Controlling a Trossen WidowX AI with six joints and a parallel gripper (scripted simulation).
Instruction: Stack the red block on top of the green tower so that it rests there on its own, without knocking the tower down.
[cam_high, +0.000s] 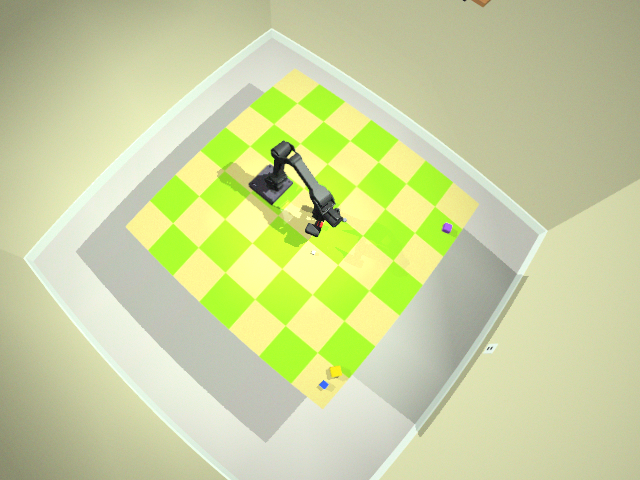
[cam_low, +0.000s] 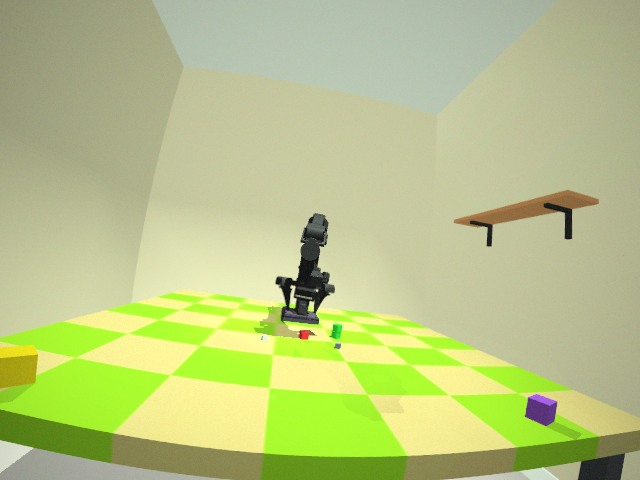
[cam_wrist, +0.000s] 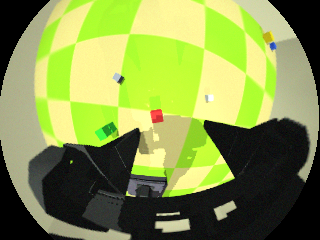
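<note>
The red block (cam_high: 320, 224) (cam_low: 304, 334) (cam_wrist: 157, 116) sits on the checkered table top, partly covered by the arm in the top view. The green tower (cam_low: 337, 331) (cam_wrist: 106, 131) stands upright a short way to the right of the red block in the exterior view. The arm hides it in the top view. My gripper (cam_low: 301, 310) (cam_wrist: 172, 127) is open and empty, pointing down above the table. In the wrist view the red block shows just beyond the gap between the fingertips, and the tower lies beyond the left finger.
A small grey block (cam_high: 344, 220) (cam_low: 337, 345) (cam_wrist: 118, 78) lies near the tower. A small white block (cam_high: 312, 252) (cam_low: 264, 337) (cam_wrist: 209, 98) lies on the red block's other side. A purple block (cam_high: 447, 227) (cam_low: 540, 409), yellow block (cam_high: 336, 371) and blue block (cam_high: 323, 384) sit near table edges.
</note>
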